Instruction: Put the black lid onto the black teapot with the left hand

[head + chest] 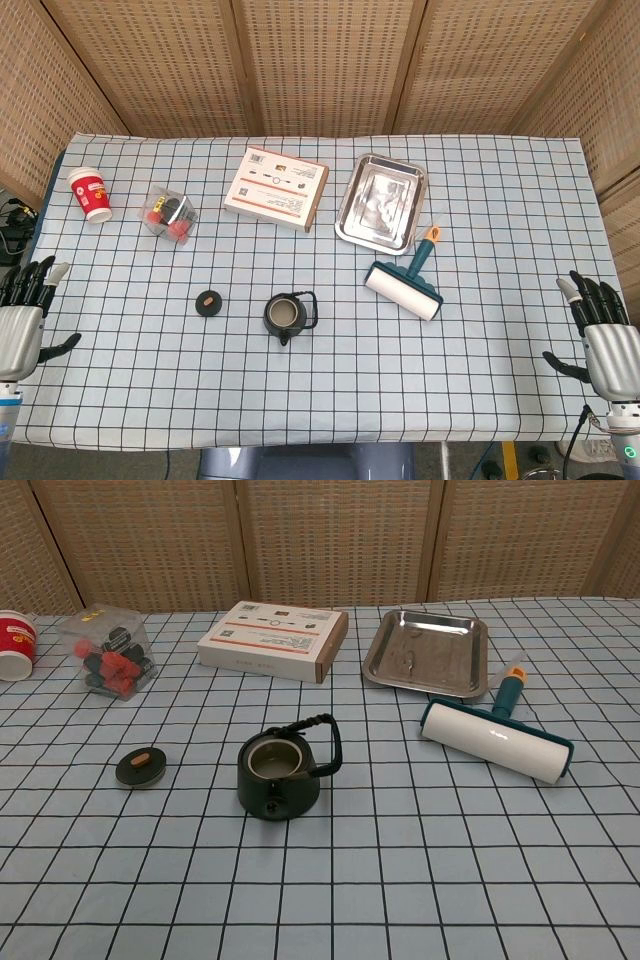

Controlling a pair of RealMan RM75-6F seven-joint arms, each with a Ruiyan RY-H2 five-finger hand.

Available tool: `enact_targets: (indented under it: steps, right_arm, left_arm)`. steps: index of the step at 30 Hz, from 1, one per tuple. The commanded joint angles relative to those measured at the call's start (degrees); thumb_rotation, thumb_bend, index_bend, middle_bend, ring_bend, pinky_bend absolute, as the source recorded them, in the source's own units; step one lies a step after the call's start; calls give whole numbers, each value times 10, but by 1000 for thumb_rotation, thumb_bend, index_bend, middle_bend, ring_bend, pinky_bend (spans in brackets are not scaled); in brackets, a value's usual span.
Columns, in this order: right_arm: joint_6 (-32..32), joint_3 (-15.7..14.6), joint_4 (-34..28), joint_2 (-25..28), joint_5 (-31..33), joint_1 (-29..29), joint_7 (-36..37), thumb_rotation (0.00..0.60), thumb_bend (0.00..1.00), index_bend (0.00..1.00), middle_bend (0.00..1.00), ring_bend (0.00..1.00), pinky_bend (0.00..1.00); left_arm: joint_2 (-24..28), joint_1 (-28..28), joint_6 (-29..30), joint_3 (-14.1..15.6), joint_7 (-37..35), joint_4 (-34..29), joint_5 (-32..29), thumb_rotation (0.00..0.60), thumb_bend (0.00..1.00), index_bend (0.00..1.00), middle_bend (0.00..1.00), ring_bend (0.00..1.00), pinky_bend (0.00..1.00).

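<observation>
Fingers spread and empty on both our left hand point(22, 318) and right hand point(603, 335), we judge the small black lid point(139, 767), lying left of the open black teapot point(279, 775), light, rigid, best pinched by its knob.

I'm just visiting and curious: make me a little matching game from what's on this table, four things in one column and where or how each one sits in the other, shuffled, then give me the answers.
Things:
1. black lid
2. black teapot
3. lint roller
4. paper cup

Places or states:
A. lies just in front of the steel tray
B. stands open, handle tilted to one side
C. lies on its side at the far left of the table
D. lies flat on the cloth, left of the teapot, apart from it

Pairs: 1-D, 2-B, 3-A, 4-C
</observation>
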Motion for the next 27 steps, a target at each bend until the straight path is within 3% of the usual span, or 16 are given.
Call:
enact_targets:
  steps: [1, 10, 14, 17, 22, 27]
  right_arm:
    - [-1, -1, -1, 0, 1, 0, -2, 600, 0, 0, 0, 0, 0]
    - [-3, -1, -3, 0, 4, 0, -1, 600, 0, 0, 0, 0, 0]
    - [-4, 0, -3, 1, 6, 0, 0, 600, 0, 0, 0, 0, 0]
    - [-6, 1, -2, 1, 9, 1, 3, 600, 0, 0, 0, 0, 0]
    - [-14, 1, 4, -1, 16, 2, 1, 600, 0, 0, 0, 0, 0]
    - [-21, 3, 10, -4, 27, 3, 1, 600, 0, 0, 0, 0, 0]
  left_arm:
    - [3, 5, -8, -5, -9, 5, 6, 600, 0, 0, 0, 0, 0]
    - [2, -14, -69, -15, -4, 5, 23, 600, 0, 0, 0, 0, 1]
    - [-4, -66, -155, -26, 25, 1, 29, 600, 0, 0, 13, 19, 132]
    - [-21, -119, -248, -42, 41, 4, 10, 600, 0, 43, 92, 92, 217]
    - [-58, -185, -363, -66, 95, 36, -48, 600, 0, 123, 152, 142, 260]
    - [-100, -219, -408, -78, 154, 69, -97, 600, 0, 158, 178, 165, 295]
